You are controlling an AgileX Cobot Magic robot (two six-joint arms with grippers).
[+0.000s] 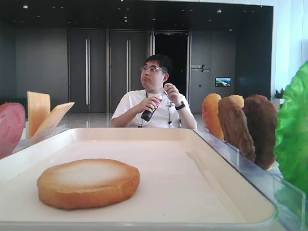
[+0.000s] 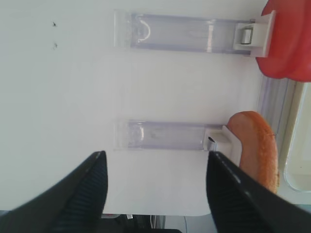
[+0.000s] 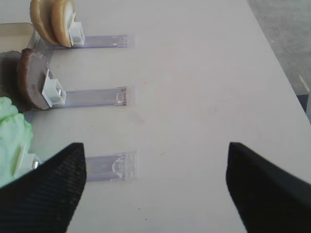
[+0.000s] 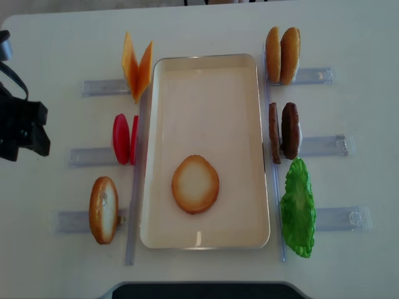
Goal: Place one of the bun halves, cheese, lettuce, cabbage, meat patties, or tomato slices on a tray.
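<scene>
Table — bun half (image 2: pixel 256 145) (upright) beside left tool (image 2: pixel 154 194)

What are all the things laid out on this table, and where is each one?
tray: one, cream-white, middle of the table
bun half on the tray: one, golden rim, pale face up
bun half left of the tray: one, golden-brown, on edge in the near left holder
bun pieces: two, orange-golden, far right holder
cheese: two slices, yellow-orange, far left holder
tomato slices: two, pinkish-red, middle left holder
meat patties: two, dark brown, middle right holder
lettuce: one leaf, bright green, near right holder
man: one, white shirt, seated beyond the table
left gripper: black, open, holding nothing
right gripper: black, open, holding nothing
</scene>
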